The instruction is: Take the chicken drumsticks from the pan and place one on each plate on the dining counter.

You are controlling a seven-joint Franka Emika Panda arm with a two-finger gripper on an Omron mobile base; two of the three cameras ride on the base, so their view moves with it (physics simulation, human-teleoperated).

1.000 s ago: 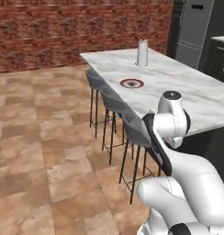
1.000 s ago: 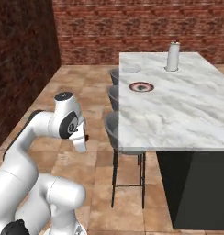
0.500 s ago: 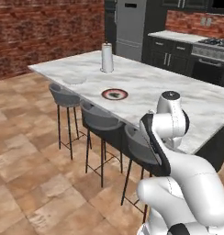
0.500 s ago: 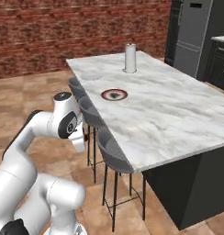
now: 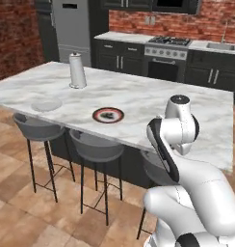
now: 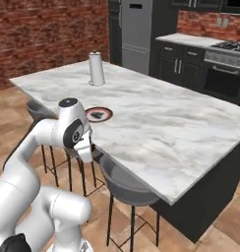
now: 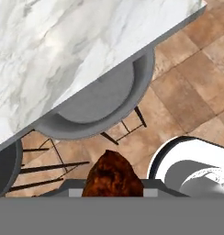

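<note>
Drumstick held in gripper, arm tucked at the dining counter's edge.

Gripper jaws clamped on a chicken drumstick; brown glazed end sticks out past the tips in hand view. Beyond the jaws: grey bar stool tucked under edge of dining counter, tile floor below. One plate w/ reddish rim & dark centre sits on counter, well apart from jaws; paper-towel roll further back. Second pale plate farther along, near counter edge.

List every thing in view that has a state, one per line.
Orange-brown glazed chicken drumstick: held in the hand, over the stools.
Hand: shut on the drumstick.
Reddish-brown-rimmed round plate: flat on the white-grey marble dining counter.
White paper-towel roll: upright.
</note>
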